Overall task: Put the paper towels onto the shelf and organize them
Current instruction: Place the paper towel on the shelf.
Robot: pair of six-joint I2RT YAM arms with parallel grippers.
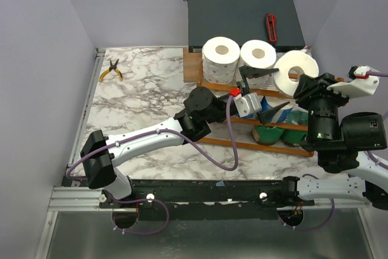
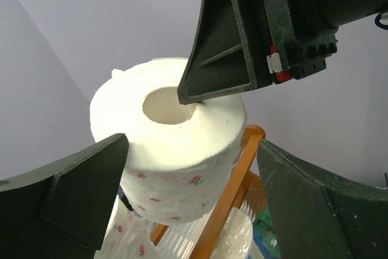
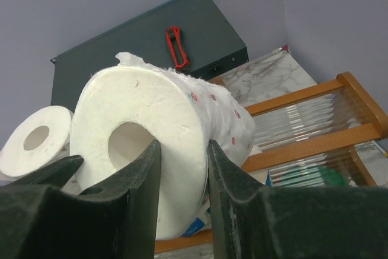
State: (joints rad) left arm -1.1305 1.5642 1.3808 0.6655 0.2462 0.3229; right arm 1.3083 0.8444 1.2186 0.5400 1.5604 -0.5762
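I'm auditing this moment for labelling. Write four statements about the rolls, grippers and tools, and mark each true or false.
1. The right gripper grips a tilted white roll with one finger in its core. True.
2. The left gripper is shut on a blue-wrapped roll. False: it is open and holds nothing.
3. Two other white rolls stand upright on the shelf's top tier. True.
4. The yellow-handled pliers lie on the dark grey box. False: they lie on the table; a red tool lies on the box.

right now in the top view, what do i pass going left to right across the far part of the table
yellow-handled pliers → left white roll → middle white roll → tilted white roll
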